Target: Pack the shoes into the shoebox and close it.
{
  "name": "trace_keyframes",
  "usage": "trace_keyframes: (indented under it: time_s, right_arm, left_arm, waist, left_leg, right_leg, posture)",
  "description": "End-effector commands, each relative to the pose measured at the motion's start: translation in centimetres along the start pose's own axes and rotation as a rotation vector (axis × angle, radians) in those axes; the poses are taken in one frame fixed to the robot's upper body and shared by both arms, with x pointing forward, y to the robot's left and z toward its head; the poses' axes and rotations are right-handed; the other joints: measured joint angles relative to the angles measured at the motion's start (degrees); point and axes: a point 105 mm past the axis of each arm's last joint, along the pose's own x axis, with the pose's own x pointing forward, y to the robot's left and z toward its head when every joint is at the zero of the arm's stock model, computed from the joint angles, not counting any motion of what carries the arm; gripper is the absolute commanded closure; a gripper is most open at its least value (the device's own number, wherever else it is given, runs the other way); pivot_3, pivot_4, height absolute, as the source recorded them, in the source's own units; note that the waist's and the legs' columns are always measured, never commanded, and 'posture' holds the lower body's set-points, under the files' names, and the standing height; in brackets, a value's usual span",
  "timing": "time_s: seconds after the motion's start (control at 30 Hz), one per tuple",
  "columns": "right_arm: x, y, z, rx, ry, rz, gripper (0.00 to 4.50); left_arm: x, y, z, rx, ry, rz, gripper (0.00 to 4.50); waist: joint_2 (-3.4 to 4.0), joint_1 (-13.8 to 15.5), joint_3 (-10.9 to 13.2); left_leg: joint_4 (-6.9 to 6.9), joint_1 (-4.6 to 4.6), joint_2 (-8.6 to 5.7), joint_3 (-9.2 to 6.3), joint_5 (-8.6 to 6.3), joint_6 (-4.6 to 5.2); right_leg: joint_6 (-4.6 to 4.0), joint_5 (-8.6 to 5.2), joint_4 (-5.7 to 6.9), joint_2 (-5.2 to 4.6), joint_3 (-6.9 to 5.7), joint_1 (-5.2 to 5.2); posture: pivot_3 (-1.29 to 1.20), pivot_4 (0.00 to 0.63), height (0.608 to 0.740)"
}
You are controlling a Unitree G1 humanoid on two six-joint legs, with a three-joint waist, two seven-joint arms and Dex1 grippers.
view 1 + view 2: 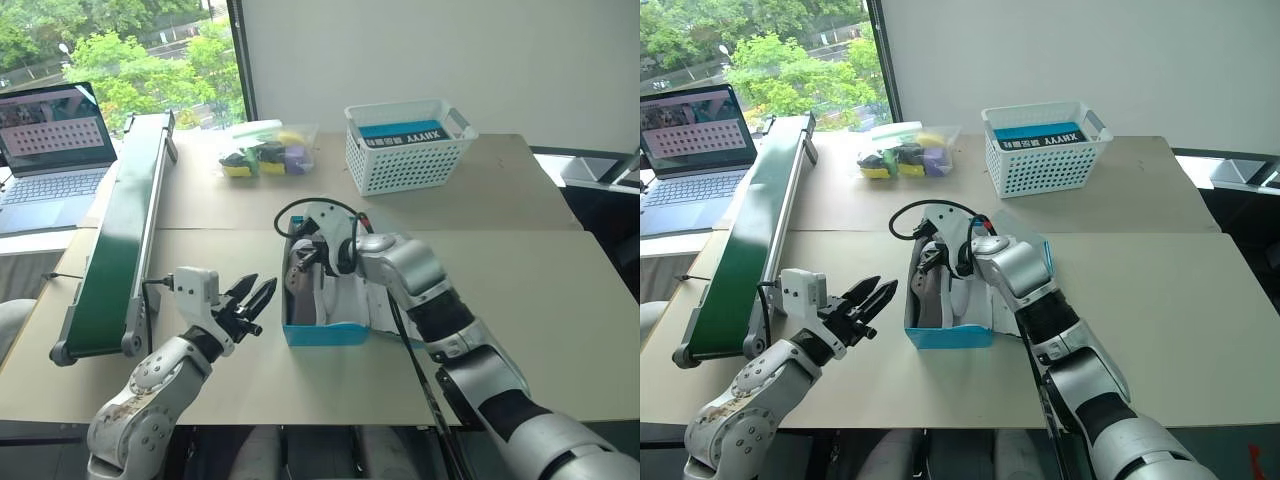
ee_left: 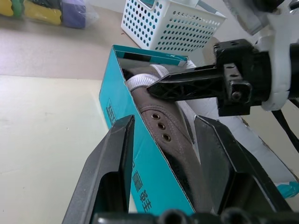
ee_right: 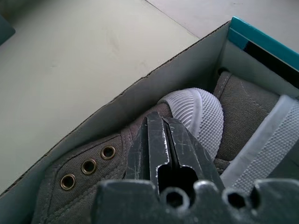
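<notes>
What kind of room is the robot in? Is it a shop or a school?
Probably neither: it looks like a robot test lab or office. A green conveyor belt lies on a plain tan table, an open laptop sits by a window, and a white basket holds practice things.

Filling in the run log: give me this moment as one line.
shoes: in box | lid: open | right hand: shut, pressing on shoe | left hand: open, beside box

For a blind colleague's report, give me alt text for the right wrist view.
The right gripper, shut, presses its tips on a grey shoe lying in the blue shoebox. A second shoe lies beside it, in the box.
</notes>
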Motion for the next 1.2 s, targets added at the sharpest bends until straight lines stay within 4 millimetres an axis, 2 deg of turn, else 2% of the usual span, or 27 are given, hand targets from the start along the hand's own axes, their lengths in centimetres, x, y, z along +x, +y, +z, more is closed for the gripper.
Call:
trace_keyframes:
  time_s: [0.03,0.17,0.3,0.43,0.5,0.63,0.7,0.8,0.83,0.9,0.97,1.03,1.13,1.2]
  right_arm:
    - [1.2,0.0,-0.8,-0.059,0.039,-0.003,4.48]
    - [2.4,1.1,-1.4,-0.114,0.066,0.044,4.48]
    - [2.7,1.7,-1.8,-0.138,0.076,0.075,4.48]
    - [1.8,1.1,0.3,-0.084,0.004,0.079,4.48]
    - [-0.3,0.4,4.1,0.003,-0.125,0.099,4.48]
    - [-4.6,0.0,8.6,0.118,-0.299,0.178,4.48]
    - [-6.7,0.1,9.7,0.164,-0.356,0.247,4.48]
    - [-9.5,0.6,10.2,0.207,-0.413,0.360,4.48]
    - [-10.7,0.6,9.7,0.228,-0.424,0.414,4.48]
    - [-14.1,0.6,7.5,0.256,-0.439,0.541,4.48]
    - [-16.4,0.7,5.7,0.251,-0.441,0.607,4.48]
    - [-18.9,1.3,2.6,0.237,-0.397,0.665,4.48]
    - [-20.5,3.2,-1.6,0.182,-0.254,0.703,4.48]
    - [-20.4,5.0,-5.5,0.132,-0.061,0.696,4.48]
  left_arm:
    - [-0.1,-0.7,1.4,0.020,-0.047,-0.025,2.37]
    - [-0.2,-0.7,1.3,0.016,-0.045,-0.018,2.37]
    - [-0.3,-0.9,1.3,0.013,-0.045,-0.015,2.37]
    - [-0.5,-1.0,1.0,0.011,-0.039,-0.012,2.37]
    - [-0.5,-1.0,0.9,0.009,-0.036,-0.013,2.37]
    - [-0.5,-1.1,0.8,0.014,-0.031,-0.023,2.37]
    - [-0.4,-1.0,0.8,0.018,-0.030,-0.029,2.37]
    - [-0.3,-0.8,0.9,0.025,-0.029,-0.036,2.37]
    - [-0.2,-0.8,0.9,0.029,-0.026,-0.041,2.37]
    - [-0.2,-0.7,0.9,0.035,-0.018,-0.056,2.37]
    - [-0.2,-0.6,1.0,0.039,-0.014,-0.063,2.37]
    - [-0.1,-0.2,1.0,0.042,-0.012,-0.063,2.37]
    - [0.1,0.0,1.1,0.043,-0.009,-0.066,2.37]
    - [0.3,-0.1,1.0,0.044,-0.004,-0.083,2.37]
  waist:
    - [0.00,0.01,0.00]
    - [0.00,0.00,0.00]
    - [0.00,0.00,0.00]
    - [0.00,0.01,0.00]
    - [0.01,0.10,0.01]
    - [0.03,0.18,0.04]
    - [0.04,0.22,0.04]
    - [0.04,0.27,0.04]
    - [0.04,0.26,0.04]
    - [0.02,0.79,0.04]
    - [0.03,1.42,0.05]
    - [0.07,1.87,0.07]
    - [0.13,1.83,0.12]
    - [0.14,1.53,0.13]
  left_leg:
    - [0.00,0.02,0.00,0.01,0.00,0.00]
    - [0.00,0.05,0.01,0.00,0.00,0.00]
    - [-0.01,0.03,0.01,-0.01,-0.01,-0.01]
    - [-0.01,0.06,0.01,-0.02,-0.01,-0.01]
    - [-0.01,0.03,0.01,-0.03,-0.01,-0.01]
    - [0.00,-0.18,-0.01,-0.06,-0.01,-0.01]
    - [-0.01,-0.29,0.00,-0.09,-0.01,-0.01]
    - [0.00,-0.29,-0.01,-0.09,-0.01,-0.01]
    - [0.00,-0.28,-0.01,-0.08,-0.01,0.00]
    - [0.01,-0.26,-0.01,-0.08,0.00,0.00]
    - [0.05,-0.26,-0.03,-0.25,-0.01,0.01]
    - [0.08,-0.33,-0.11,-0.18,-0.03,0.04]
    - [0.09,-0.36,-0.09,-0.14,-0.08,0.12]
    - [0.09,-0.34,-0.08,-0.08,-0.08,0.13]
  right_leg:
    - [0.00,0.00,0.00,0.00,0.00,0.01]
    - [-0.01,0.00,0.02,0.01,0.00,0.02]
    - [0.00,0.00,0.01,0.00,0.00,0.02]
    - [-0.01,0.00,0.06,0.01,0.00,0.01]
    - [-0.01,0.00,0.06,0.01,0.00,-0.01]
    - [-0.01,0.00,0.04,-0.01,-0.01,-0.18]
    - [-0.01,0.00,0.06,-0.01,-0.03,-0.27]
    - [-0.01,0.00,0.04,-0.02,-0.04,-0.25]
    - [-0.01,0.00,0.04,-0.02,-0.04,-0.23]
    - [-0.01,0.00,0.03,-0.02,-0.07,-0.17]
    - [0.02,-0.03,-0.19,-0.03,-0.29,0.05]
    - [0.04,-0.03,-0.18,-0.10,-0.19,-0.02]
    - [0.09,-0.06,-0.20,-0.08,-0.17,-0.03]
    - [0.11,-0.08,-0.15,-0.06,-0.13,-0.03]
  posture:
    - [0.00,0.150,0.738]
    - [0.00,0.150,0.738]
    - [0.00,0.150,0.738]
    - [0.00,0.150,0.738]
    - [0.00,0.150,0.738]
    - [0.00,0.150,0.738]
    - [0.00,0.150,0.738]
    - [0.00,0.150,0.738]
    - [0.00,0.150,0.738]
    - [0.00,0.150,0.738]
    - [0.00,0.150,0.738]
    - [0.00,0.150,0.738]
    - [0.00,0.150,0.738]
    - [0.00,0.150,0.738]
